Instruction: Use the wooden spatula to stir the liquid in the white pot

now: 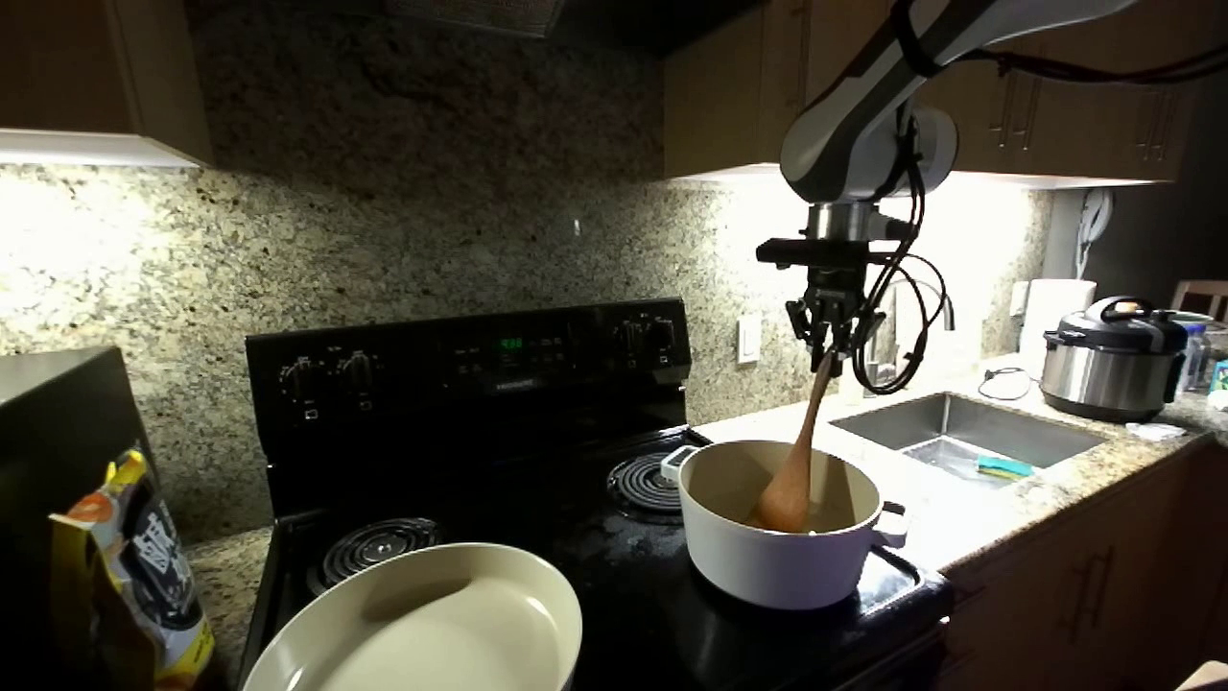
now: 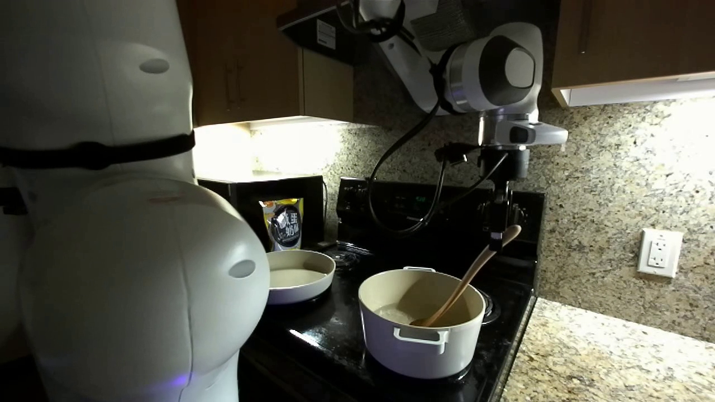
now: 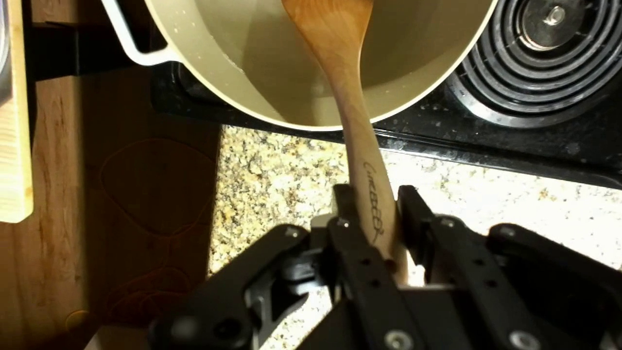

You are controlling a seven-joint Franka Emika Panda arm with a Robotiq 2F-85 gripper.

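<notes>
Granite backsplash [image 1: 230,269] stood behind; in an exterior view the white pot [image 1: 777,571] sat near right on the stovetop [image 1: 595,595], gripper [image 1: 827,363] above. In an exterior view the wooden spatula [image 2: 467,279] slanted into the pot, blade [image 2: 430,319] seemingly in liquid [image 2: 394,314]. Wrist view: fingers [image 3: 414,211] closed snugly on its handle [image 3: 371,194]. Stirring looked in hand; next probably called for a slow circle.

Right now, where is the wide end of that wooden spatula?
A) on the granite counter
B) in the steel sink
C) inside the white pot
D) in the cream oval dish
C: both exterior views show the wooden spatula slanting down into the white pot, wide end lowest, while the end effector grips it higher up, by the handle.
</notes>
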